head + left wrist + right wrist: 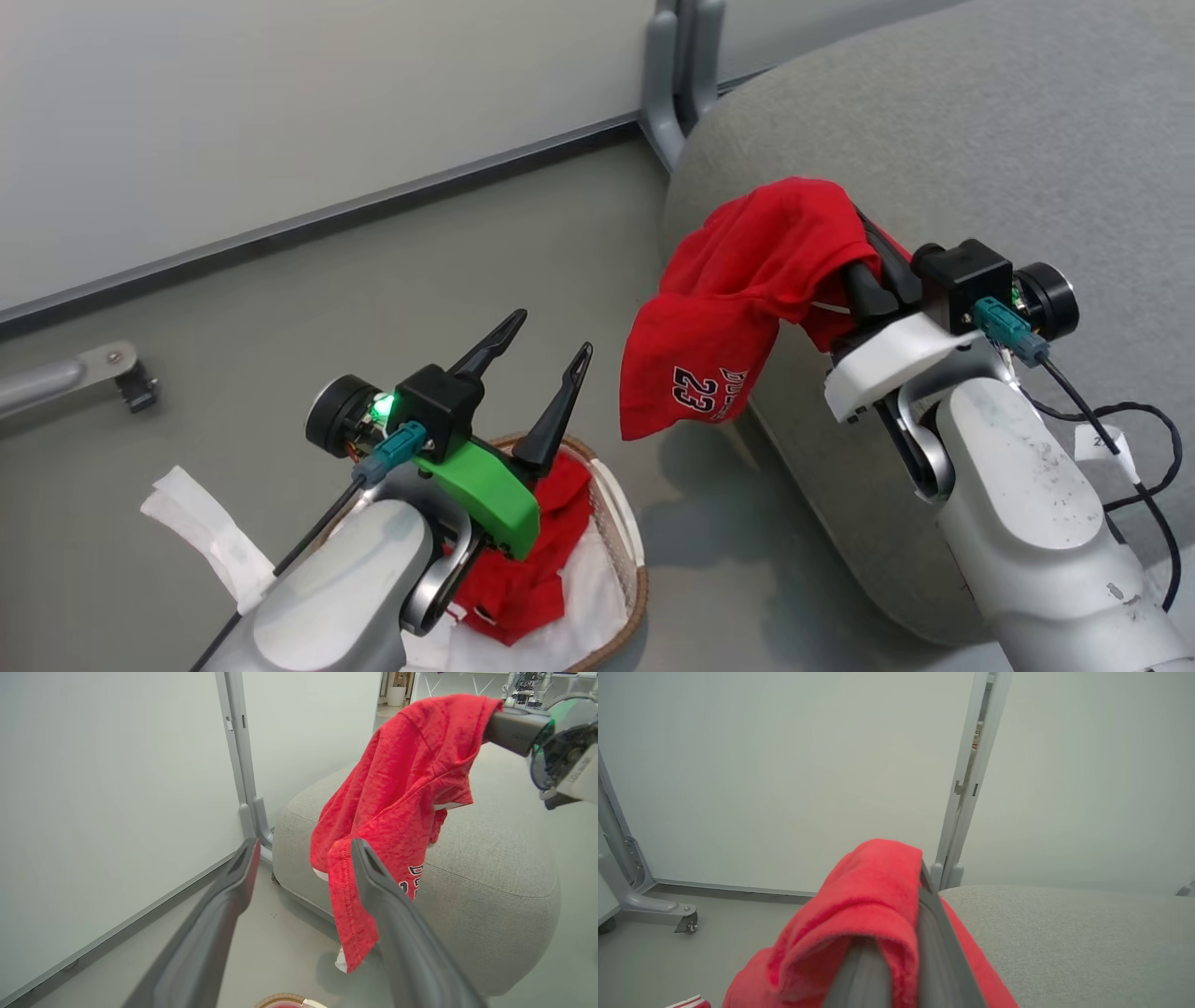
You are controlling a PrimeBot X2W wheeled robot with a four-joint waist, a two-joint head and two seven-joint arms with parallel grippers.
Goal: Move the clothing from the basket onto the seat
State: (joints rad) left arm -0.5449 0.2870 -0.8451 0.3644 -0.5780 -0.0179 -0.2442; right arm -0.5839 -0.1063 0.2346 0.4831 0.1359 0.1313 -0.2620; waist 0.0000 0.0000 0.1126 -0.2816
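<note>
– Right tool (870, 266) is clamped on the shirt (747, 271), which hangs below its tips, half off the seat (980, 140) edge. Advice?
– Carry it well over the seat beneath before letting go. Left tool (551, 350) gapes empty above the basket (635, 551). Cloth hides the right tips.

- Looks like a robotics lab bay dressed as a home corner.
- White partition panels (280, 112) on grey metal posts (686, 56), one foot on a caster (690, 925).
- Bare grey floor (420, 271).
- Home props: upholstered seat (980, 140), laundry basket (641, 583).
- Cluttered equipment (523, 683) beyond the panels.
</note>
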